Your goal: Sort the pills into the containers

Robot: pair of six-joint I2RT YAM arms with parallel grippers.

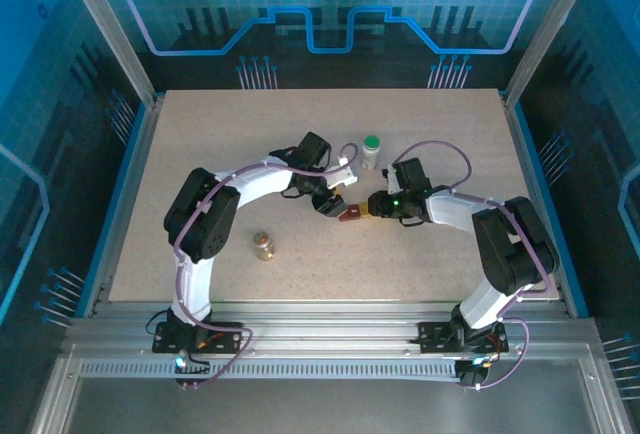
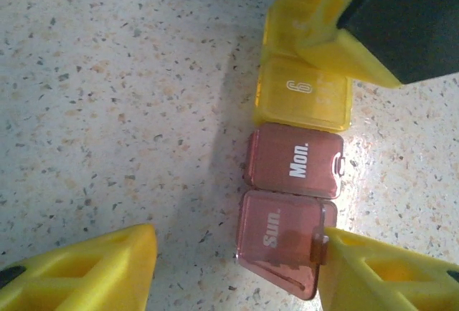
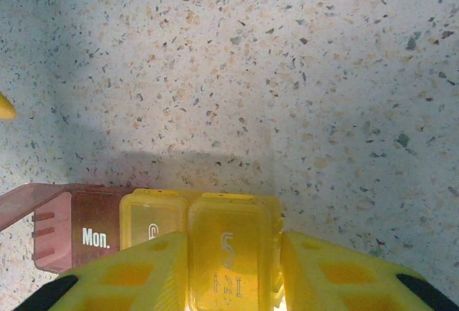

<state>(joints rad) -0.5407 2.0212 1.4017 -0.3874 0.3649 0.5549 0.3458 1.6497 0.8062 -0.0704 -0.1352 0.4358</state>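
The containers lie in one short row mid-table. The dark red-brown container (image 1: pixel 349 213) shows two lids in the left wrist view, "Mon." (image 2: pixel 294 162) and "Sun." (image 2: pixel 280 243). The "Sun." lid is tilted up at its tabbed edge. My left gripper (image 2: pixel 240 250) is open around the "Sun." box, and its right fingertip (image 2: pixel 341 250) touches the lid's tab. The yellow container (image 3: pixel 226 218) sits between the fingers of my right gripper (image 3: pixel 233 254), which is shut on it. The raised red-brown lid (image 3: pixel 29 200) shows at the far left of that view. The pills are out of view.
A white bottle with a green cap (image 1: pixel 371 151) stands just behind the two grippers. A small amber bottle (image 1: pixel 263 245) stands in front of the left arm. The speckled tabletop (image 1: pixel 440 134) is bordered by a metal frame.
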